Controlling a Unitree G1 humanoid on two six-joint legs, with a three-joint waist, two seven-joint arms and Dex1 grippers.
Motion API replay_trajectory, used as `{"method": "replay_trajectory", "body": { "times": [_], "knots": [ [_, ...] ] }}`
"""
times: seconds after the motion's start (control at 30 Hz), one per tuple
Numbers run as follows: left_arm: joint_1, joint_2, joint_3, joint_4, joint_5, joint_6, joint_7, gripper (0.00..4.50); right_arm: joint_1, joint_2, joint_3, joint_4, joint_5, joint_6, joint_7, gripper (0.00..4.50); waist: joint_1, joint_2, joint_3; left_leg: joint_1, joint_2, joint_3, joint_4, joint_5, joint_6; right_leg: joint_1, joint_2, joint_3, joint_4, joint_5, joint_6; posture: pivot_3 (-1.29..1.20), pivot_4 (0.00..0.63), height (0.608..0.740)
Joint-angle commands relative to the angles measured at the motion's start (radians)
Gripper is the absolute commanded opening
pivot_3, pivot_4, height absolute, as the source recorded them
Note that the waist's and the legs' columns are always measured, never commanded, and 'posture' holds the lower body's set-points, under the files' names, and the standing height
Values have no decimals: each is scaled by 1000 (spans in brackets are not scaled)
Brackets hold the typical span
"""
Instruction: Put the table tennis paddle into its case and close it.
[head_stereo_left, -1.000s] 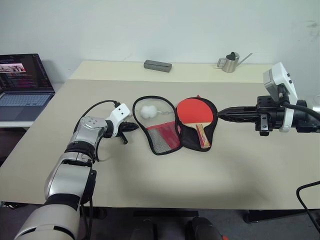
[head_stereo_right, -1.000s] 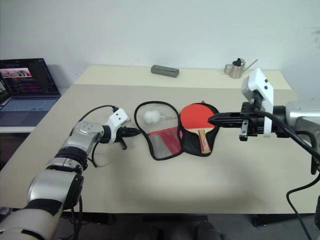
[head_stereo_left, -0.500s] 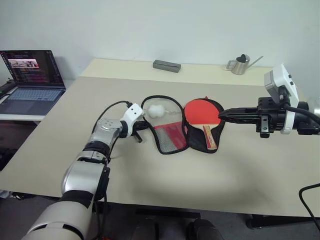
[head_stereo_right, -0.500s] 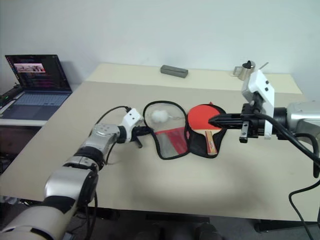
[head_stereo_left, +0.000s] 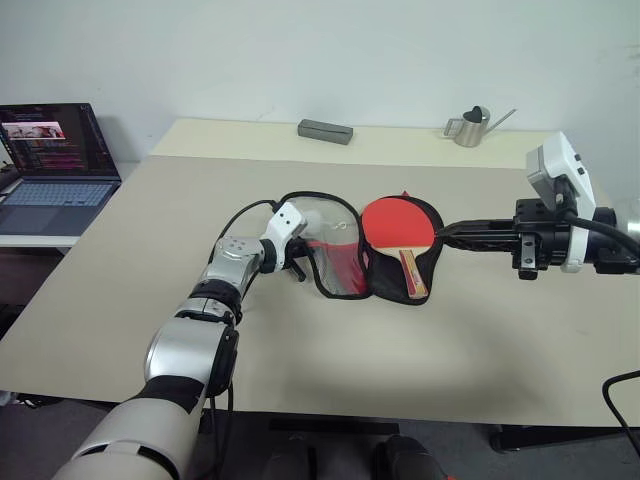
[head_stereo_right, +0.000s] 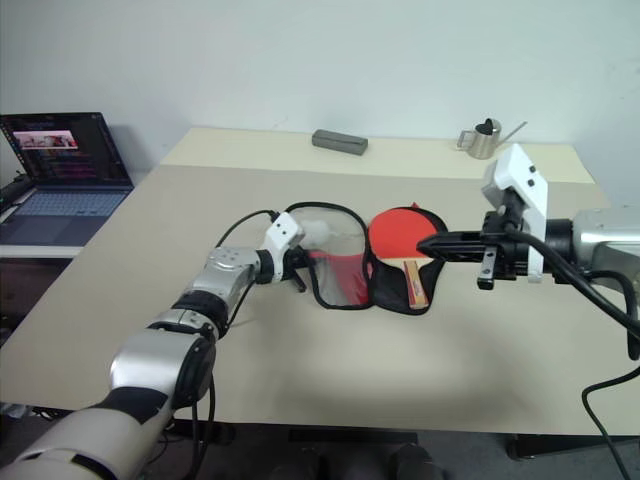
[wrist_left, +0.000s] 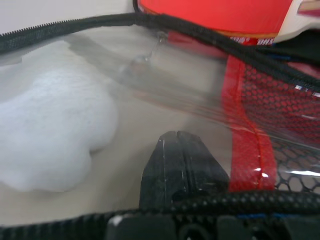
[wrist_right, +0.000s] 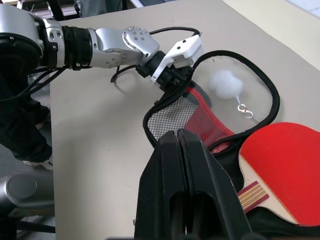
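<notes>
left end effector (head_stereo_left: 300, 262): closed, at case (head_stereo_left: 340, 275) flap | case: open, holds paddle (head_stereo_left: 398, 225)

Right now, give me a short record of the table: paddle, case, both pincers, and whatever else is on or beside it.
paddle: table tennis paddle lies red face up on the black half of the open case
case: case unzipped, red mesh flap lifted; white pom-pom inside its loop
left pincer: left pincer shut, at the flap's edge
right pincer: right pincer shut, level, tip near the paddle's right rim, holding nothing
other: grey block, small metal watering can, open laptop on a side desk
</notes>
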Motion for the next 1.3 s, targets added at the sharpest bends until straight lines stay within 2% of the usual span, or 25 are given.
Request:
{"method": "replay_trajectory", "body": {
  "times": [0.03,0.2,0.37,0.63,1.1,1.3],
  "knots": [
    [-42,7,23,-43,-34,-23,-50,50,6,-26,-54,-27,30,-2,-5,0,0,0,0,0,0,0,0,0,0,0,0,0,0,0,0,0,150,740],
    [-74,32,39,-83,-58,-44,-123,50,21,-33,-65,-30,45,-5,-14,0,0,0,0,0,0,0,0,0,0,0,0,0,0,0,0,0,150,740],
    [-116,18,41,-85,-66,-59,-138,50,25,-31,-67,-31,55,-4,-27,0,0,0,0,0,0,0,0,0,0,0,0,0,0,0,0,0,150,740],
    [-163,-87,-3,-29,-18,-58,-106,50,39,-35,-81,-40,69,1,-53,0,0,0,0,0,0,0,0,0,0,0,0,0,0,0,0,0,150,740],
    [-252,-280,-19,40,34,-18,9,50,113,-64,-180,-105,191,63,-176,0,0,-1,0,0,0,1,0,0,0,0,1,1,0,0,0,0,150,740],
    [-244,-266,13,14,-8,-47,-95,50,124,-55,-171,-91,185,53,-232,0,-4,-1,0,1,0,1,-1,0,0,0,2,2,0,0,0,0,150,740]
  ]
}}
